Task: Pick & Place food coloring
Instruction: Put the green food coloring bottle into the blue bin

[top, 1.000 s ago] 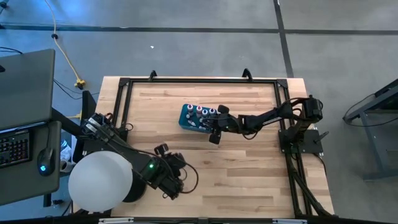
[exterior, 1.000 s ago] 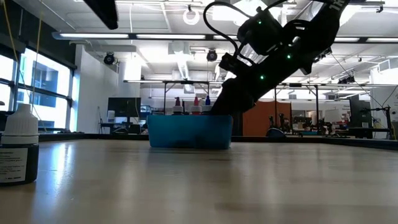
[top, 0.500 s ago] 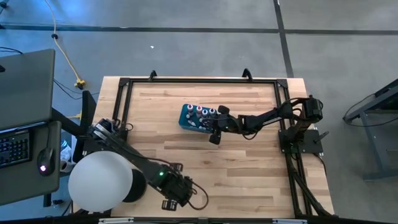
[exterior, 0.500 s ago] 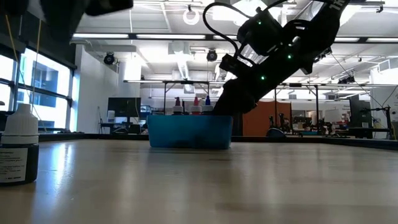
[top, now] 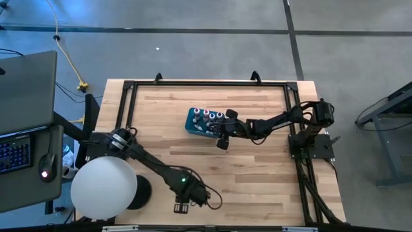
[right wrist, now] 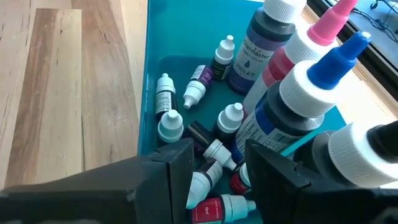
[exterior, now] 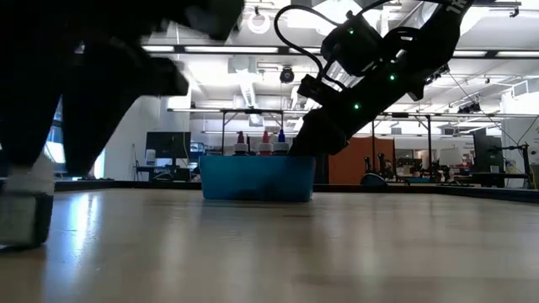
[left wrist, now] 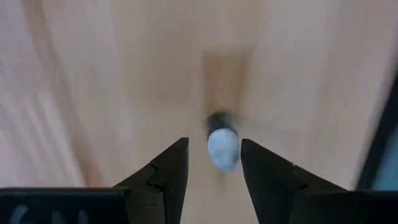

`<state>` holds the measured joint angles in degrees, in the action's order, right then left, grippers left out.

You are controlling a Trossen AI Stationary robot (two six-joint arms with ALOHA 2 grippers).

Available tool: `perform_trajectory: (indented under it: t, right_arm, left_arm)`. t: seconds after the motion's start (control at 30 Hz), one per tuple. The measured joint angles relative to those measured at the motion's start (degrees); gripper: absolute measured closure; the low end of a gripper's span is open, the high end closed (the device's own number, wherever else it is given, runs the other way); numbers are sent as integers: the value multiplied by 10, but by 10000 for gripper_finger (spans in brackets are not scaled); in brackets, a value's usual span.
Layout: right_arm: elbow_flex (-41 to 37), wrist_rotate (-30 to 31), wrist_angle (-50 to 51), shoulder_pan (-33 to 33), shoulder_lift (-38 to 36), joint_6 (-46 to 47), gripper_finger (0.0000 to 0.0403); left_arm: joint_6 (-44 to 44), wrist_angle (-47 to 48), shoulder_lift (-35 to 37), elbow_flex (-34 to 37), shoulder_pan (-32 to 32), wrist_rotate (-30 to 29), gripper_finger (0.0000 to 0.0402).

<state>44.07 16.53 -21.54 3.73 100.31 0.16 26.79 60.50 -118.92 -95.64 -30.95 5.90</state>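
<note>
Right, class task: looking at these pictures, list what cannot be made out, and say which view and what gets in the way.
- Lone bottle, left wrist view: motion blur; label and colour unreadable.
- Same bottle, low view: the left arm's dark blur covers the top of its cap.
- Left hand, high view: too small to judge finger spacing there.
- Small food coloring bottles, right wrist view: the right hand hides the nearest ones.
- Teal box, low view: its wall hides the contents.

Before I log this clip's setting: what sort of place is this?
Likely a robotics lab or workshop: a wooden table on bare concrete, a keyboard and mouse beside it, and ceiling strip lights over more workbenches behind.
</note>
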Motion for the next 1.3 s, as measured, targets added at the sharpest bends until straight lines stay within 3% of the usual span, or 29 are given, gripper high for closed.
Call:
perform_trajectory:
  t: [0.43, 0.57, 0.9, 1.3]
  right_arm:
    - [0, 0, 6, 0, 0, 0, 265]
    - [0, 0, 7, 0, 0, 0, 265]
    - [0, -4, 7, 0, 0, 1, 265]
    - [0, -6, 8, 0, 0, 18, 265]
  left_arm:
    - [9, -4, 0, 7, 2, -9, 257]
    - [17, 9, 0, 7, 2, -38, 257]
    - [284, 145, 1, 16, 2, -78, 257]
    - [319, 68, 5, 129, 7, -73, 257]
